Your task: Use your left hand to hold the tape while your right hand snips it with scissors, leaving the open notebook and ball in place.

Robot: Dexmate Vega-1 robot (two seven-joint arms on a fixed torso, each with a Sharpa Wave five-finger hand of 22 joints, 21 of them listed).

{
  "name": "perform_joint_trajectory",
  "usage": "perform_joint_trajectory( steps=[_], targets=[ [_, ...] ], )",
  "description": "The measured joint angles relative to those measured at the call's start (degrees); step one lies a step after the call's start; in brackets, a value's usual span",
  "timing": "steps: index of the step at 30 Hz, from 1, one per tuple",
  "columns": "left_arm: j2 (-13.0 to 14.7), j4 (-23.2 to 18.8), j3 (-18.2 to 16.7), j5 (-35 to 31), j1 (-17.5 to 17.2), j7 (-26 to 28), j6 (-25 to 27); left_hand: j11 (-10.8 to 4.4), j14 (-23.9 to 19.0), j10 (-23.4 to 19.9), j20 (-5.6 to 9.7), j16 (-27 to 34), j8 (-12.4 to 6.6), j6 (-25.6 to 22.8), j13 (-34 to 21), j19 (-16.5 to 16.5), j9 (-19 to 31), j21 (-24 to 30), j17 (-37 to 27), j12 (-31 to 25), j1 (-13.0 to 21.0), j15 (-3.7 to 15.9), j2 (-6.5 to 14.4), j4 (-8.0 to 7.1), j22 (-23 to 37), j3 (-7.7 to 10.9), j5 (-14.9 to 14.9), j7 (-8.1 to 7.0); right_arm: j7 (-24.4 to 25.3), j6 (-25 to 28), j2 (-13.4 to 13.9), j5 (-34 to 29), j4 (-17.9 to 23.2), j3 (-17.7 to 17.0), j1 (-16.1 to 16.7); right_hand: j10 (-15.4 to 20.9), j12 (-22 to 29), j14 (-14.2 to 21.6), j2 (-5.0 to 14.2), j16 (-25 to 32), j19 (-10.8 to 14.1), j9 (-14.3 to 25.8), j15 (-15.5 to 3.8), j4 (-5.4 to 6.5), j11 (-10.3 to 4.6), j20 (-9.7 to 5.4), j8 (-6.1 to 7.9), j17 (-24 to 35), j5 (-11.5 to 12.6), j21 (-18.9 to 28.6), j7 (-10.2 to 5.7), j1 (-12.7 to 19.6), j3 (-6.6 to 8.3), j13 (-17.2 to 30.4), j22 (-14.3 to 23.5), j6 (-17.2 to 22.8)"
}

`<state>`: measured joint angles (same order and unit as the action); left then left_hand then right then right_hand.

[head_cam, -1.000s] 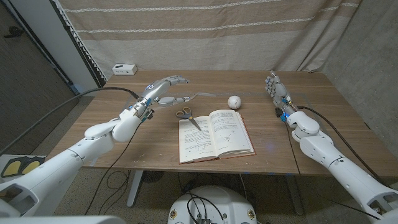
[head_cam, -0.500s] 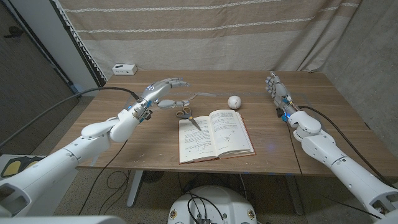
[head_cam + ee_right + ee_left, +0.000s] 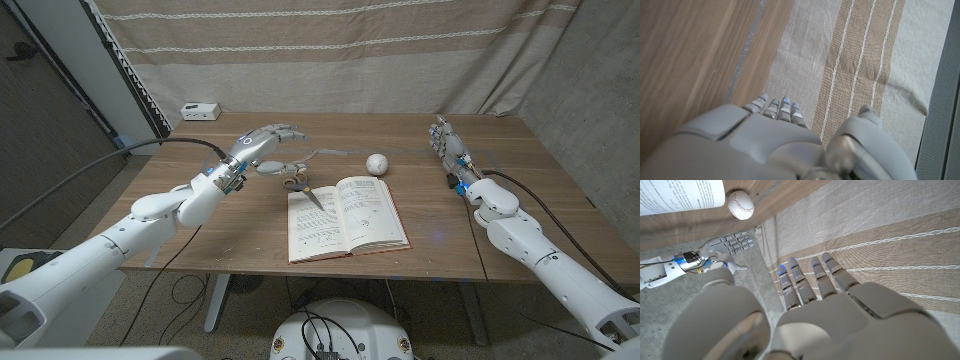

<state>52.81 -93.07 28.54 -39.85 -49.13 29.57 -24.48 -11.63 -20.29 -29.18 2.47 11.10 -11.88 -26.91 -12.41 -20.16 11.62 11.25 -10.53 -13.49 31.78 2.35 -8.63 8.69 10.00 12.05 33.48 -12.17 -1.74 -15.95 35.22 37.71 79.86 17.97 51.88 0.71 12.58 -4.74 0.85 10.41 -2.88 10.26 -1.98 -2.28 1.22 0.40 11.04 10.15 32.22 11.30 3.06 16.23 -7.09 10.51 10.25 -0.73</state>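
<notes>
the robot's left hand (image 3: 268, 140), fingers spread and holding nothing, hovers left of centre over the thin strip of pale tape (image 3: 322, 153) on the wooden table (image 3: 240, 225), likely lining up to pin it; the grey-handled scissors (image 3: 296, 183) lie untouched just below, blades on the open white-paged notebook (image 3: 347, 217); the white ball (image 3: 376, 163) sits above it; the right hand (image 3: 446, 145) waits at right, fingers straight, empty

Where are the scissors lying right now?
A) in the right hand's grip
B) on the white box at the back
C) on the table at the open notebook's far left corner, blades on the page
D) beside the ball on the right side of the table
C: the scissors lie untouched with handles on the wood and blades crossing onto the open notebook, near the left hand.
</notes>
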Motion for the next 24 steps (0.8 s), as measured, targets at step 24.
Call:
perform_joint_trajectory(
  steps=[24],
  targets=[
    [2.01, -1.78, 3.24, -9.20, 2.85, -0.29, 3.95, -0.24, 0.42, -0.05, 0.00, -0.29, -0.44, -0.94, 0.17, 0.00, -0.01, 0.00, 0.01, 0.49, 8.37, 0.00, 1.58, 0.22, 0.00, 1.66, -0.06, -0.32, -0.67, -2.14, -0.39, -0.11, -2.55, -0.51, 0.16, -0.41, 0.00, -0.20, 0.30, 0.00, -0.30, 0.00, -0.19, -0.16, -0.41, -0.30, 0.00, 0.00, 0.22, 0.00, -0.31, 0.32, -0.17, 0.00, 0.00, -0.31]
  ],
)
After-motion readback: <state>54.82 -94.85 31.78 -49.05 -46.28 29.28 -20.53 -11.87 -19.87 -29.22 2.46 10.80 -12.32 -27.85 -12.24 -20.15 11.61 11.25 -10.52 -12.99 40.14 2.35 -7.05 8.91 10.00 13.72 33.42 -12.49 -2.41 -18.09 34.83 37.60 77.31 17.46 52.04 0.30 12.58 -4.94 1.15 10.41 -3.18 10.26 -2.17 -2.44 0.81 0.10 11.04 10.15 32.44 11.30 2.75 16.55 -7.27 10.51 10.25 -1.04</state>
